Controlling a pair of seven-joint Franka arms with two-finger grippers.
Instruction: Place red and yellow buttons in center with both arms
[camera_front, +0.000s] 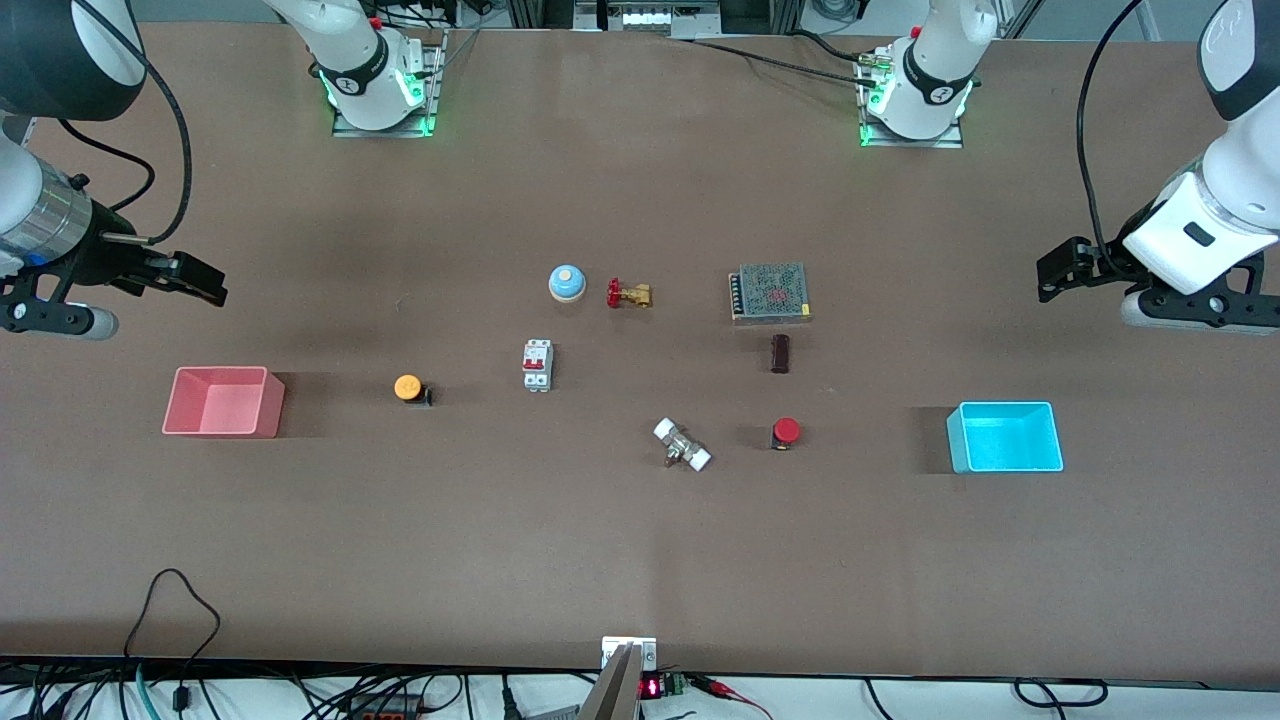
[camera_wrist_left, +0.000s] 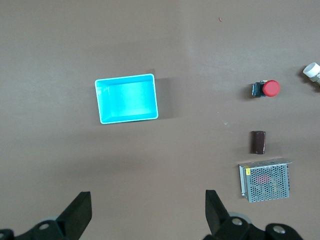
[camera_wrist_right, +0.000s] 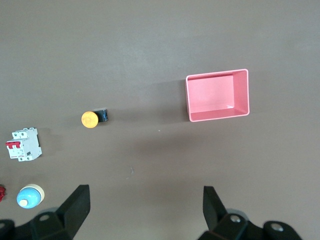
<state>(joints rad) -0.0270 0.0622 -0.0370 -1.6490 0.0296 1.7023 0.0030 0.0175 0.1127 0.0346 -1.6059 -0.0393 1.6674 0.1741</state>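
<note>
The yellow-orange button stands upright on the brown tabletop between the pink tray and a circuit breaker; it also shows in the right wrist view. The red button sits between a white-capped fitting and the cyan tray, and shows in the left wrist view. My right gripper hangs open and empty over bare table at the right arm's end, its fingers wide apart. My left gripper hangs open and empty over bare table at the left arm's end. Neither gripper is near a button.
The pink tray and the cyan tray stand empty at the two ends. In the middle are a blue-domed bell, a brass valve, a circuit breaker, a mesh power supply, a dark block and a white-capped fitting.
</note>
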